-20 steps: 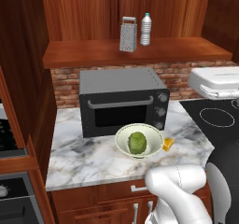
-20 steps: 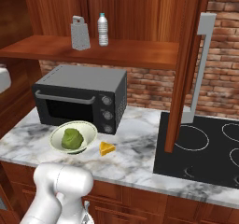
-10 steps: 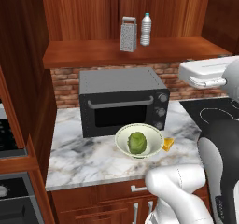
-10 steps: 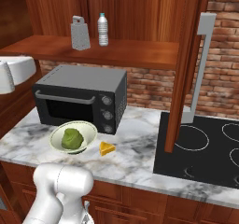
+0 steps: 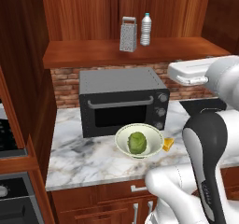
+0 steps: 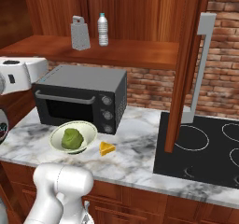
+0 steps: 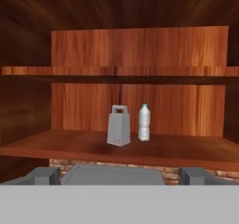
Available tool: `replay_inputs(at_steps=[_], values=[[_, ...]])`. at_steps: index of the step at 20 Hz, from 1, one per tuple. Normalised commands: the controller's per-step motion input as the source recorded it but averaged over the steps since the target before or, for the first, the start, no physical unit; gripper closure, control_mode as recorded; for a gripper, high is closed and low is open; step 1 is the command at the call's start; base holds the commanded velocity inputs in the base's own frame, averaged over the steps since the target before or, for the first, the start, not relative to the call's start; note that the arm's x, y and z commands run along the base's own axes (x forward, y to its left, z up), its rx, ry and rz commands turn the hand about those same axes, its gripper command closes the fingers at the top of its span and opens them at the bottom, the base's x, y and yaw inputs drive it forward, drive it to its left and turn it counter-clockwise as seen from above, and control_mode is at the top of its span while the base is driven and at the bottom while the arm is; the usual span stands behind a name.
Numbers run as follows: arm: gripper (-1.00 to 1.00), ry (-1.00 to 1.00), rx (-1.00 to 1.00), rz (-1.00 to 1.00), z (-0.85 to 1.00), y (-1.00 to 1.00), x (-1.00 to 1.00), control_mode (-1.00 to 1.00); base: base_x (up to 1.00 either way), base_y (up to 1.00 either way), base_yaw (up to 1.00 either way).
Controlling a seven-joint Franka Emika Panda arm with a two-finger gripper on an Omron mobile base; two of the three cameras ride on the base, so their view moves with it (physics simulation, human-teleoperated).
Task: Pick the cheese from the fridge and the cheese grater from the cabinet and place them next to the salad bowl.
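Risen higher since a moment ago, the empty tool (image 7: 119, 175) gapes wide toward the shelved cheese grater (image 7: 118, 126).

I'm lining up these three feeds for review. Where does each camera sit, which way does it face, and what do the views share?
Left base view: behind the arm's left, looking down at the salad bowl; white arm lower right.
Right base view: behind its right, same counter, cheese beside the bowl; arm lower left.
Hand view: on the hand, facing the cabinet shelf; open gripper tips at bottom.
Shared: the cheese grater and water bottle.
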Motion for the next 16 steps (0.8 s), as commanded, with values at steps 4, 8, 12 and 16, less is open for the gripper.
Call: replay_inputs(at_steps=[4, 8, 12, 16], values=[[-1.0, 0.0, -0.03, 0.0, 0.02, 0.08, 0.36, -1.0, 0.0, 0.0, 0.0], [-1.0, 0.0, -0.01, 0.0, 0.06, 0.08, 0.33, -1.0, 0.0, 0.0, 0.0], [-1.0, 0.03, 0.0, 0.0, 0.09, 0.01, 0.34, -1.0, 0.0, 0.0, 0.0], [-1.0, 0.04, 0.0, 0.0, 0.1, 0.0, 0.32, -1.0, 0.0, 0.0, 0.0]])
